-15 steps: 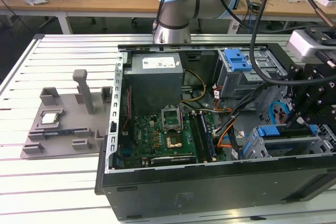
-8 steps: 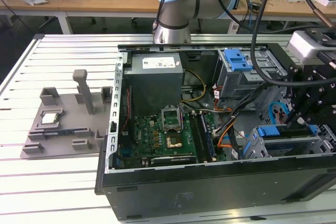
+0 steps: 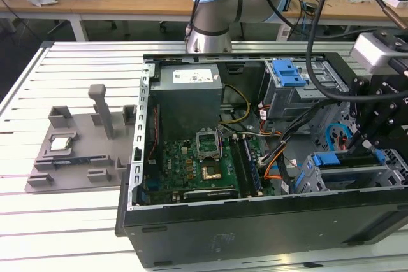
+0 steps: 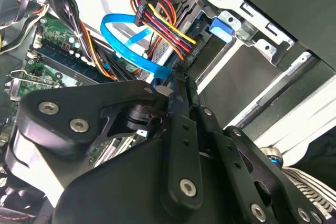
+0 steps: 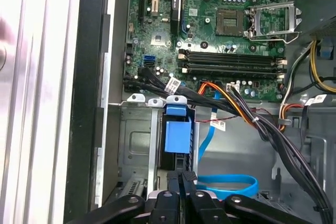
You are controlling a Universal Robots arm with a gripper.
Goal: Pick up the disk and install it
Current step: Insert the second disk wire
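Slatted metal table (image 3: 38, 214) carries an open computer case (image 3: 255, 227); benches with cables stand at the far side.

Exterior view: the arm reaches over the case from the far side. The gripper (image 3: 362, 144) hangs at the exterior view's right, low over the drive cage (image 3: 306, 179) in the near right corner of the case. The disk (image 3: 354, 171) stands on edge in that cage, black with blue rails. Its long axis runs toward the exterior view's left and right. It sits directly under the gripper, touching or very nearly so; contact cannot be confirmed. A grey parts tray (image 3: 76, 151) rests on the table at the exterior view's left, well apart.

Second wrist view: the fingers (image 4: 181, 108) are drawn together to a point, with nothing visible between them. A blue flat cable (image 4: 126, 40) and a red-yellow wire bundle (image 4: 163, 19) lie just beyond the tips.

First wrist view: the fingers again nearly meet. They point at a blue latch (image 5: 177, 132) on the cage frame, with the motherboard (image 5: 210, 19) beyond. Judgement: the gripper is nearly closed and the disk is seated in or at its bay.
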